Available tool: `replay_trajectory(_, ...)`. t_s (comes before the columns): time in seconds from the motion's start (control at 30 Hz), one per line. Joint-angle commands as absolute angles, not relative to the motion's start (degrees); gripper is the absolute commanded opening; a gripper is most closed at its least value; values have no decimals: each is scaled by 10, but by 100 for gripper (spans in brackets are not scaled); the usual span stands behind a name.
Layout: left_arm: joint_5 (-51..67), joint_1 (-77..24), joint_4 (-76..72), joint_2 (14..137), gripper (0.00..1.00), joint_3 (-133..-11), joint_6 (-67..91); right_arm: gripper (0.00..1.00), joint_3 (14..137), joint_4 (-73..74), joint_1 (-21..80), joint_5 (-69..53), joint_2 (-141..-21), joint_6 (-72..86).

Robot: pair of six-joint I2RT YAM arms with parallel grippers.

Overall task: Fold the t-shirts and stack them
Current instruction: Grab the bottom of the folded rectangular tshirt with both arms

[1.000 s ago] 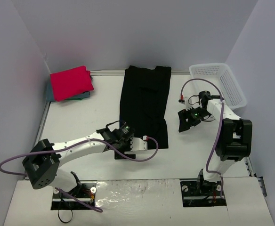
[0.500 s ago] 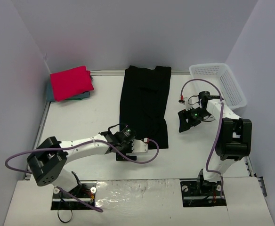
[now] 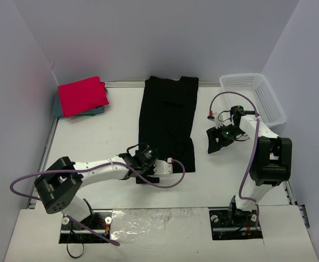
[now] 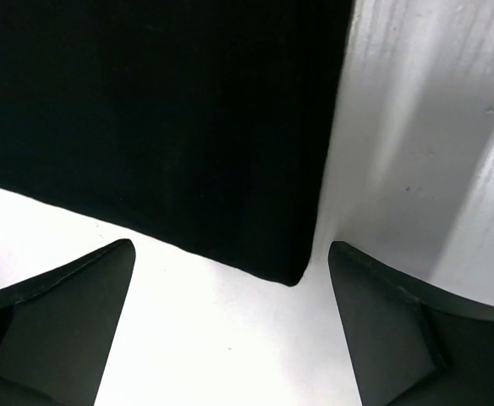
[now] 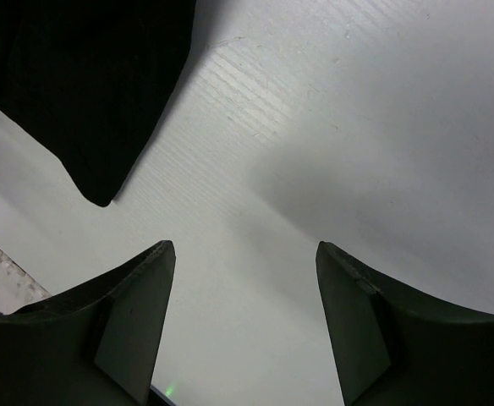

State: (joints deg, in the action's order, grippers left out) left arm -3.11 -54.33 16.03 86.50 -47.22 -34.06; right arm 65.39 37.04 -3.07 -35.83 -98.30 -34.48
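Left claw [image 4: 230, 247] gapes wide over a corner of the black t-shirt [image 4: 145, 110].

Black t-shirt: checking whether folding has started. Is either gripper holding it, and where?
Nothing is held. The left gripper hangs open by the black t-shirt's near corner; the right gripper is open over the table.

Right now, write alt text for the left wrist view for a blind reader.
A black t-shirt lies flat on the white table, its near corner sitting between the wide-open jaws of the left gripper.

Robot lab: walled white table [image 3: 94, 142]
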Motion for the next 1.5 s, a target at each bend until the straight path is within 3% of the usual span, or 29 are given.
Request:
replay_trajectory(0.0,-63,-546,142,867,100,-465,-340,64,650,387,-30,-350,-991,-341)
replay_trajectory(0.23,-79,-543,140,882,88,-465,-337,64,649,387,-29,-347,-991,-341)
replay_trajectory(0.77,-62,-515,185,867,80,-474,-345,63,646,383,-24,-331,-998,-339)
replay_trajectory(1.07,19,-503,226,853,27,-493,-336,62,646,383,-16,-331,-998,-340)
replay_trajectory(1.13,46,-492,234,851,5,-500,-329,62,647,384,-11,-335,-997,-342)
replay_trajectory(1.33,117,-457,273,866,2,-535,-313,61,666,387,-4,-366,-983,-345)
replay_trajectory(1.47,200,-422,321,872,2,-569,-314,60,675,383,59,-383,-946,-368)
